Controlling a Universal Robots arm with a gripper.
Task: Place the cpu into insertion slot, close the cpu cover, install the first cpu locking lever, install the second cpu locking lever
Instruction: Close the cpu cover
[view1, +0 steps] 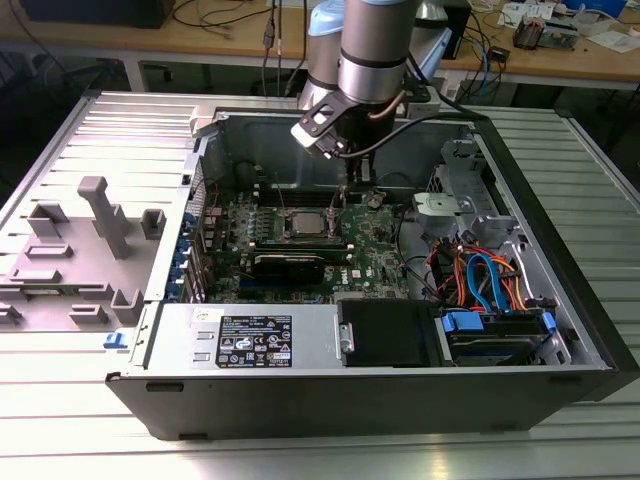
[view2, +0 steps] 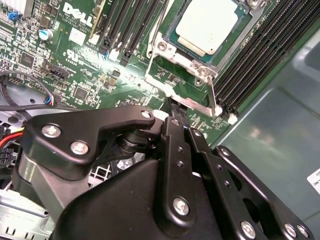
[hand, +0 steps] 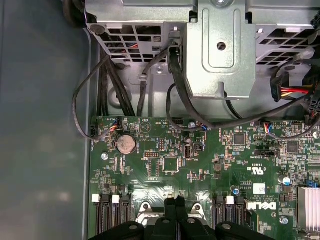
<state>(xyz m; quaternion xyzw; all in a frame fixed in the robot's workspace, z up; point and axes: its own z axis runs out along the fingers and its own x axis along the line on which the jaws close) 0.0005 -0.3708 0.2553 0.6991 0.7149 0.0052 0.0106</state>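
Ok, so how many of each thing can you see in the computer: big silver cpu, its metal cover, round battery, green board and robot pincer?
cpu: 1
cpu cover: 1
coin battery: 1
green motherboard: 1
pincer: 1
Total: 5

Dull silver-grey cpu (view2: 207, 25), silvery cpu cover (view2: 169, 48), green motherboard (view2: 131, 75), black end effector (view2: 174, 114), blue and orange cables (view1: 483, 283)

Silver-grey arm (view1: 372, 60), black jaws, silver screws (view2: 181, 206)
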